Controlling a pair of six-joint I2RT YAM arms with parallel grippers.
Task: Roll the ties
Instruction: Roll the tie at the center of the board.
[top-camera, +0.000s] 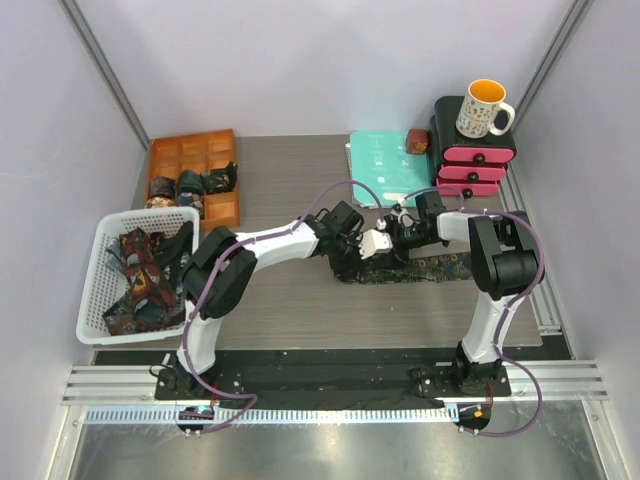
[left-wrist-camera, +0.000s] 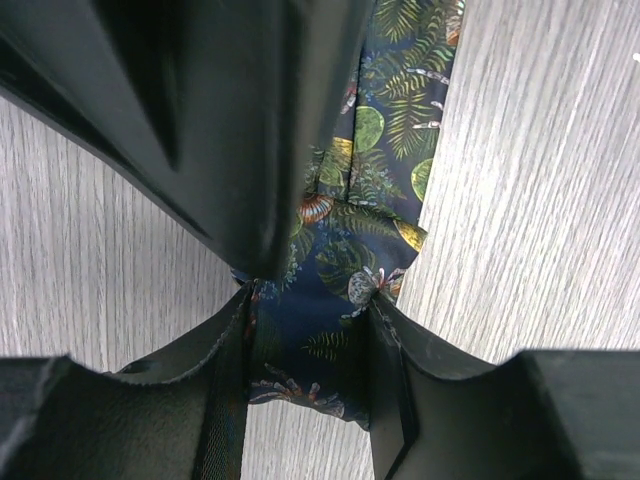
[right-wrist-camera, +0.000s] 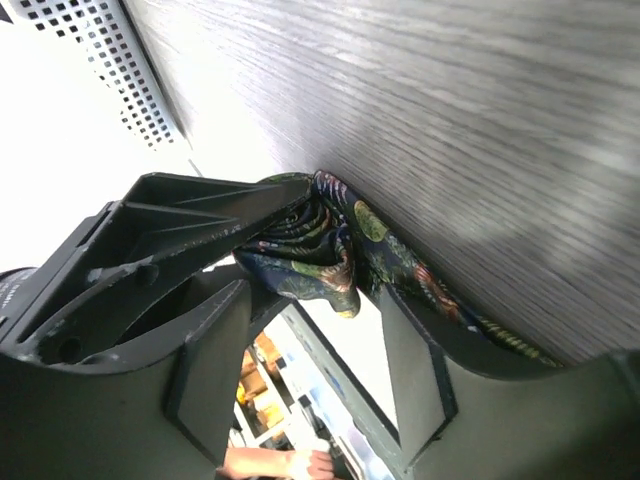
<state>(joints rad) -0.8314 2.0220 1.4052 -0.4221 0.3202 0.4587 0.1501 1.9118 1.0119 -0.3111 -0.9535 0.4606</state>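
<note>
Work area: centre of the top view, on the tabletop (top-camera: 290, 180).

Task item: fern-print tie (left-wrist-camera: 390, 160), one end bunched into loose folds, the rest flat and running toward the right of the top view.

Grips: left pincer (left-wrist-camera: 310, 320) clamped on the bunched end, fabric pressed between both fingers. right pincer (right-wrist-camera: 312, 295) apart, gripping nothing, fingers either side of the folds and very close to the left pincer.

Risks, as judged:
- Unwinding. Loose, uneven folds rather than a tight coil, secured by one grip alone. Likely to sag or spring open on any lift or turn.
- Skewed roll. Bunch apparently off the line of the strip. Likely to cone out sideways with further turns.
- Collision. Barely any room between the two pincers. Risk of striking the left finger on a re-grip by the right, or of pinching only an outer layer.
- Drag. Slick fabric on a smooth tabletop. Possible sliding of the whole tie instead of winding, given any pull on the tail.
</note>
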